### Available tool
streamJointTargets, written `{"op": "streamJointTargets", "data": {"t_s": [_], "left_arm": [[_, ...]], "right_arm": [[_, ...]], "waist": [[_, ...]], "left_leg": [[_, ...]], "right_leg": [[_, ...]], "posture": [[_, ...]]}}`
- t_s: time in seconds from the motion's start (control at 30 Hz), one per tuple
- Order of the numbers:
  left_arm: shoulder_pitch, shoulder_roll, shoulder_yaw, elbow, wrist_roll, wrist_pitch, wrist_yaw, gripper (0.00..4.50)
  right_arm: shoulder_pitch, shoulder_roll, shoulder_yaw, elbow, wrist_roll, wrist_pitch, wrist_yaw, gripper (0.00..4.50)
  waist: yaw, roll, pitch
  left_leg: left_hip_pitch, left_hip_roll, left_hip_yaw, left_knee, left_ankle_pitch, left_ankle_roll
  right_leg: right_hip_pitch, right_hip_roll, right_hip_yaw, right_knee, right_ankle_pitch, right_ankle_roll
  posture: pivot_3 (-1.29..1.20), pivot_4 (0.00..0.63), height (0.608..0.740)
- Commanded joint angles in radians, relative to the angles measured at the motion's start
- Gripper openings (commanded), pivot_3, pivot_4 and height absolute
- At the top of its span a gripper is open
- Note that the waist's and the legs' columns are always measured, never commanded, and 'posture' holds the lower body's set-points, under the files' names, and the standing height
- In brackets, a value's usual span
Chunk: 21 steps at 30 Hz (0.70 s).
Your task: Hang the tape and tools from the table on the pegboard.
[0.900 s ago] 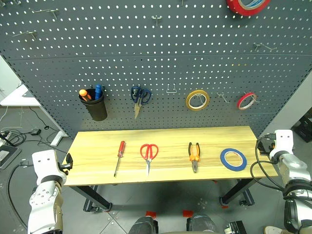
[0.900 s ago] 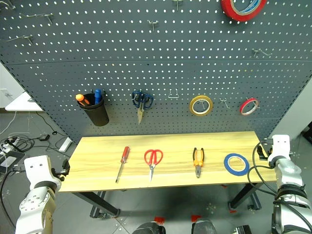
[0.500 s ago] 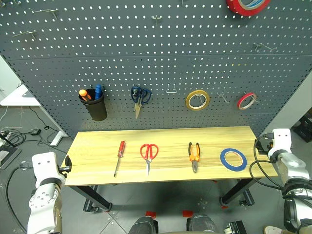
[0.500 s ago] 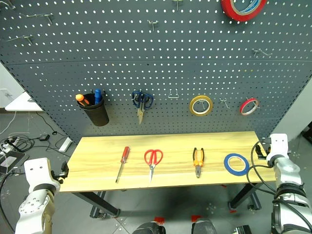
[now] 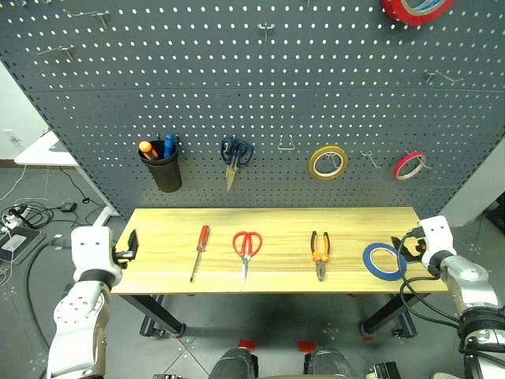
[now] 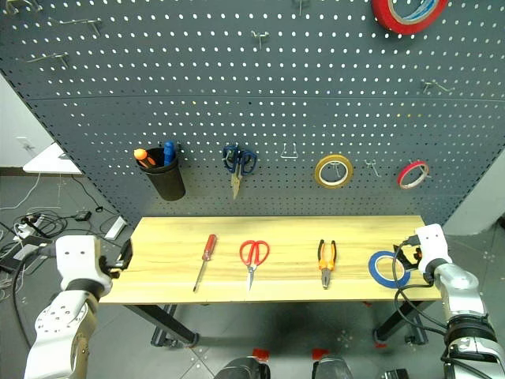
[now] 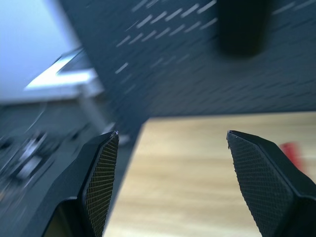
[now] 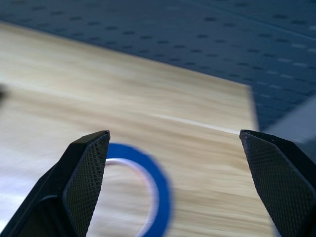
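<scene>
In the left eye view you see the red-handled screwdriver point(image 5: 199, 252), red-handled scissors point(image 5: 246, 250), pliers point(image 5: 319, 253) and blue tape point(image 5: 384, 260) lying in a row on the table point(image 5: 158, 237), the tape at the 3 o'clock end, below the pegboard point(image 5: 237, 95). In the left wrist view, your left gripper point(image 7: 170, 143) is spread, empty, over the table's end. In the right wrist view, your right gripper point(image 8: 175, 140) is spread wide, empty, with the tape near one finger.

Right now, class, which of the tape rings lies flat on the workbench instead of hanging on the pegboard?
The blue tape ring, at the right end of the workbench. The yellow ring and both red rings hang on the pegboard.
</scene>
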Motion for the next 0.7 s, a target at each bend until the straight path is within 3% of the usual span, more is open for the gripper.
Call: {"op": "streamJointTargets", "data": {"t_s": [0.03, 0.37, 0.53, 0.7], "left_arm": [[-0.094, 0.052, -0.137, -0.054, 0.015, 0.033, -0.120, 3.69], [-0.308, 0.053, -0.391, 0.067, -0.022, 0.051, -0.421, 3.69], [-0.388, 0.044, -0.525, 0.124, -0.020, 0.006, -0.602, 3.69], [-0.426, 0.040, -0.593, 0.127, -0.018, -0.033, -0.718, 3.69]], "right_arm": [[0.050, -0.013, 0.024, -0.217, -0.005, 0.153, 0.008, 4.50], [0.108, -0.029, 0.093, -0.509, -0.001, 0.505, 0.054, 4.50], [-0.008, -0.026, 0.153, -0.453, 0.005, 0.592, 0.116, 4.50], [-0.119, -0.043, 0.243, -0.318, -0.047, 0.559, 0.174, 4.50]], "waist": [[0.000, 0.003, 0.013], [-0.026, 0.001, 0.090], [-0.040, -0.005, 0.128], [-0.038, -0.007, 0.153]], "left_leg": [[0.000, 0.000, 0.000, 0.000, 0.000, 0.000], [-0.008, 0.001, 0.011, 0.000, 0.001, 0.010], [-0.017, 0.001, 0.014, 0.002, 0.000, 0.013], [-0.018, 0.002, 0.015, 0.002, -0.001, 0.014]], "right_leg": [[0.000, 0.000, 0.000, 0.000, 0.000, 0.000], [-0.008, 0.000, 0.010, 0.001, 0.000, -0.001], [-0.018, 0.000, 0.012, 0.002, 0.003, -0.005], [-0.019, -0.001, 0.012, 0.001, 0.003, -0.005]], "posture": [[-0.18, 0.100, 0.740], [-0.27, 0.208, 0.740], [-0.28, 0.252, 0.740], [-0.27, 0.266, 0.740]]}}
